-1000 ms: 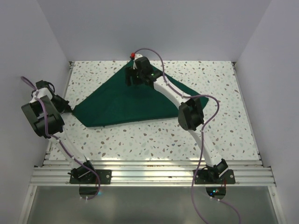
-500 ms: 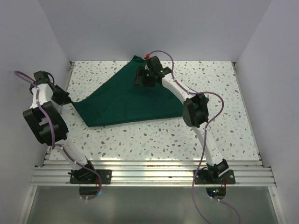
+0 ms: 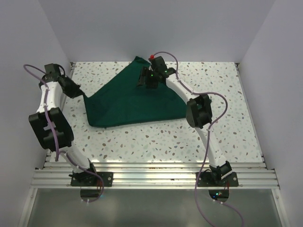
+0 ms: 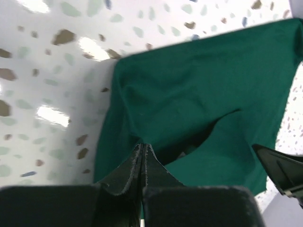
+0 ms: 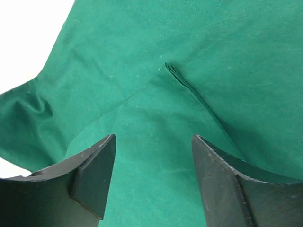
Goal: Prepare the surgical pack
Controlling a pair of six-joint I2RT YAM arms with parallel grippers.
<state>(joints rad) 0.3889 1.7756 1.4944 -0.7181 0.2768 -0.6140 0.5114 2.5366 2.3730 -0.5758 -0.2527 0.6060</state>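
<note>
Item: large dark green cloth, lying as a rough triangle on speckled white surface | left claw: pinched shut on cloth's left corner | right claw: jaws wide, empty, above far corner | progress: judged early; cloth still being arranged, no pack contents in view.

We show a dark green cloth on a white bench speckled with brown and grey; the cables are purple.
</note>
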